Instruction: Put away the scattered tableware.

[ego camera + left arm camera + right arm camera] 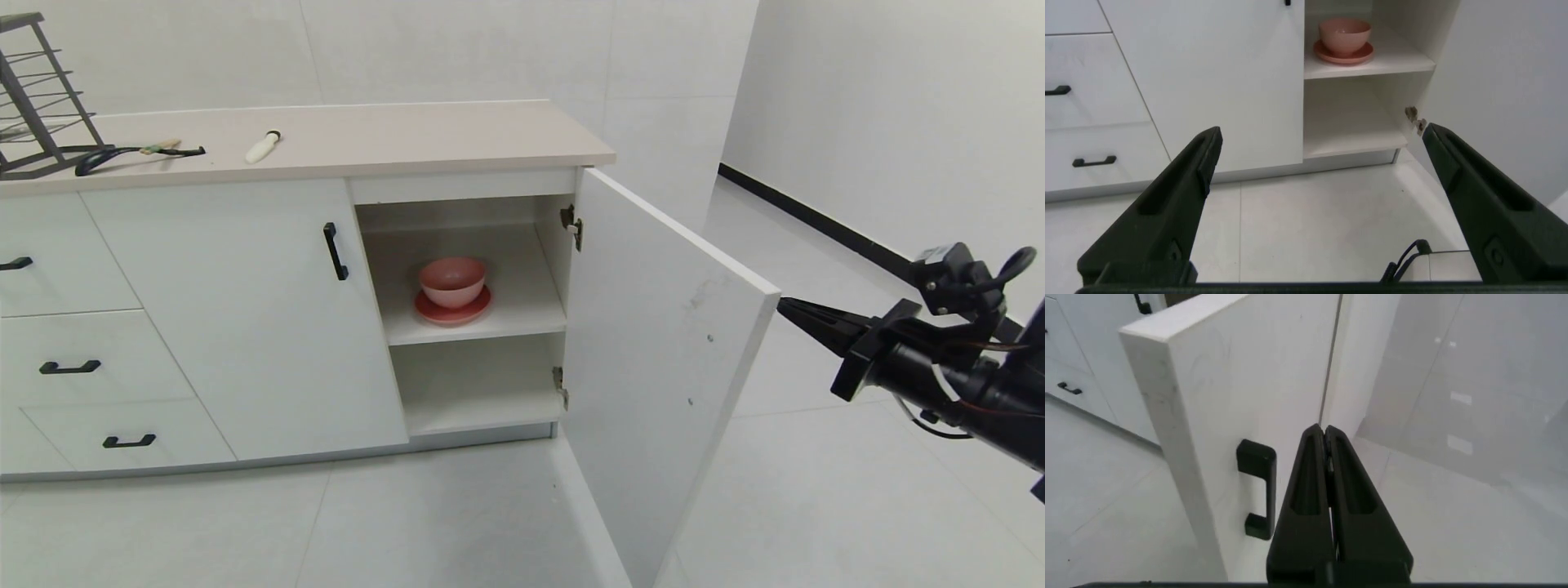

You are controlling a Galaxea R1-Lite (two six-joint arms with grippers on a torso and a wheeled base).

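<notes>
A pink bowl (451, 281) sits on a pink plate (453, 310) on the middle shelf of the open cabinet (478, 327); the left wrist view looks at the same bowl (1344, 34) and plate (1343, 54). On the countertop (408, 135) lie a black utensil (135, 153) and a white-handled utensil (263, 147). My right gripper (785, 307) is shut and empty, pointing at the outer face of the open door (661, 343), close to its black handle (1256, 490); its tips (1324, 431) meet. My left gripper (1323, 135) hangs open above the floor, facing the cabinet.
The cabinet door swings far out into the room, its free edge toward me. A dark wire rack (37, 98) stands at the counter's left end. Drawers (69, 367) and a closed door (245, 318) lie left of the opening. Tiled floor (816, 490) spreads right of the door.
</notes>
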